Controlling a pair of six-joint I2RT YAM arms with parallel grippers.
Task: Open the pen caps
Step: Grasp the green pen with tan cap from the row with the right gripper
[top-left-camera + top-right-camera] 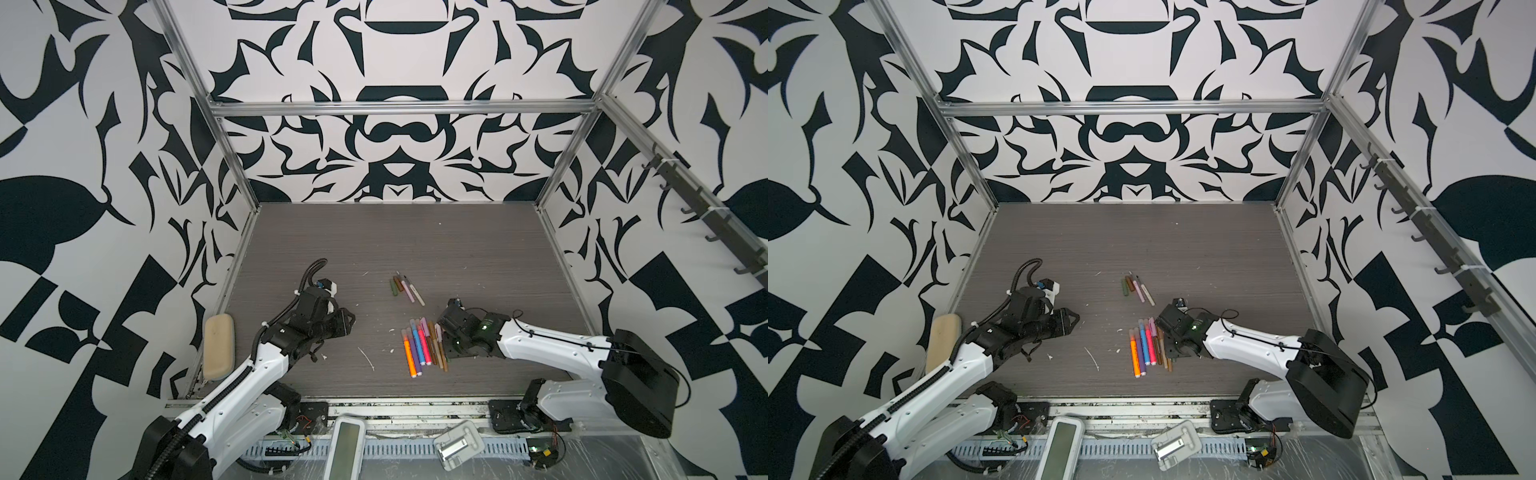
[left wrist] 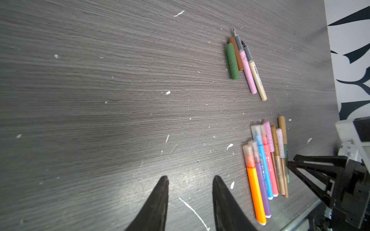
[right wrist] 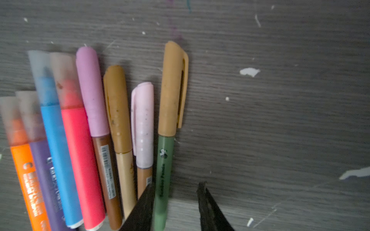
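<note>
The desk (image 2: 100, 104) shows grey wood grain, faintly glossy. The pens (image 3: 80, 160) are smooth plastic; four pen caps (image 3: 41, 68) look frosted.

Dark grey table (image 1: 457, 241), streaky wood grain, flecked with white scraps. Walls (image 1: 399, 62) white with bold black leaf-and-scroll shapes. Now the row: orange pen (image 3: 24, 176), purple pen (image 3: 45, 170), blue pen (image 3: 60, 160), coral-red pen (image 3: 82, 160), all four under frosted caps (image 3: 40, 66), see-through and tinted by the colour beneath. Next, a lilac cap (image 3: 91, 90) on a brown barrel (image 3: 115, 214), a mustard cap (image 3: 117, 108) on a beige barrel (image 3: 126, 180), a pale pink cap (image 3: 143, 124) with dark specks on a tan-brown barrel (image 3: 143, 180), and a tan cap (image 3: 171, 90) on a green barrel (image 3: 164, 150) with black lettering. Farther off: green cap (image 2: 232, 62), brown cap (image 2: 233, 41), a pink pen (image 2: 249, 74) and a cream pen (image 2: 258, 80), both grey-necked.
</note>
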